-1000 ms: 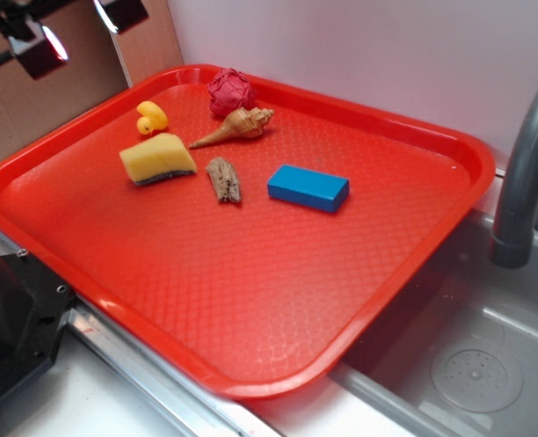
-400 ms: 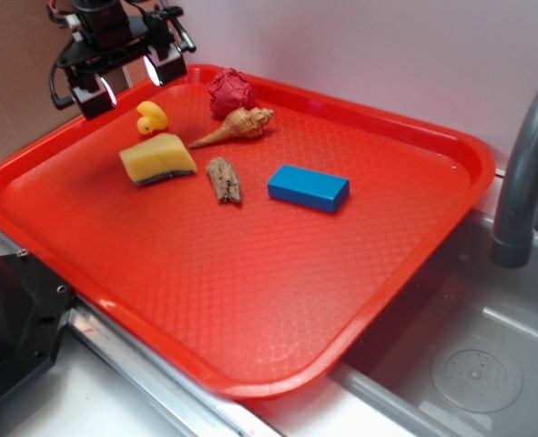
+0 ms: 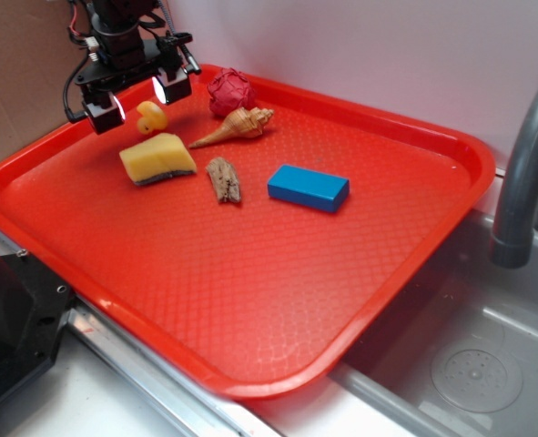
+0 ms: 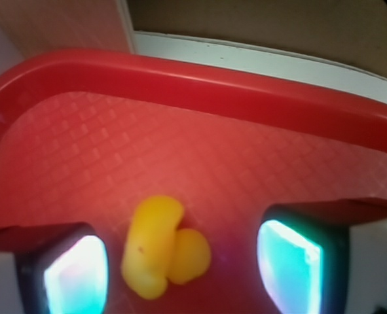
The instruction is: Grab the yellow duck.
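The yellow duck (image 3: 151, 116) is small and glossy, resting on the red tray (image 3: 278, 264) near its far left corner. My gripper (image 3: 137, 100) hangs over it, open, one finger on each side. In the wrist view the yellow duck (image 4: 162, 247) lies on the tray floor between the two fingers (image 4: 75, 275), closer to the left one and touching neither. My gripper (image 4: 183, 268) has nothing in it.
Just in front of the duck lies a yellow sponge (image 3: 157, 157). A seashell (image 3: 235, 125), a red ball (image 3: 231, 92), a piece of wood (image 3: 223, 178) and a blue block (image 3: 308, 188) are also on the tray. The tray's rim (image 4: 200, 85) runs just beyond the duck. A sink and faucet (image 3: 523, 173) stand at the right.
The gripper came in from the upper left, dropped down and shifted right until it straddled the duck. Nothing on the tray has moved.
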`<state>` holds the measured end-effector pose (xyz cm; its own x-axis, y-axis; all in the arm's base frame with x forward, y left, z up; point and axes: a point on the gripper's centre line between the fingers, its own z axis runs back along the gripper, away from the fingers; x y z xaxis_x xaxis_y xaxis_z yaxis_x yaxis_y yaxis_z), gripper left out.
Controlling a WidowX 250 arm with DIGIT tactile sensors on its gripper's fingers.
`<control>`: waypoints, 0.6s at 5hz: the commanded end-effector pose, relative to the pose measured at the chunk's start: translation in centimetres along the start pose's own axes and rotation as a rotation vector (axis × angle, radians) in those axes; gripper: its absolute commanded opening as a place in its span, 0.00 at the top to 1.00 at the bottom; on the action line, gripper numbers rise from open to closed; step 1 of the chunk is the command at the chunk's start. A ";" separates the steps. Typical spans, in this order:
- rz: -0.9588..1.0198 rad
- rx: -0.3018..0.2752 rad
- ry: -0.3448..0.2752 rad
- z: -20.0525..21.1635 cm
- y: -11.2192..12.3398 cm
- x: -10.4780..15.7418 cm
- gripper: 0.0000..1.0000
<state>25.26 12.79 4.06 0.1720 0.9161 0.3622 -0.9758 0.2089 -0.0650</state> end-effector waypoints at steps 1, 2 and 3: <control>-0.031 -0.008 0.013 -0.3 -0.5 1.7 0.01; -0.048 -0.012 0.036 -0.6 -0.7 1.8 1.00; -0.055 -0.015 0.046 -0.6 -0.8 1.7 1.00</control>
<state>26.17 13.24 2.86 0.2493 0.9221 0.2959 -0.9629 0.2685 -0.0254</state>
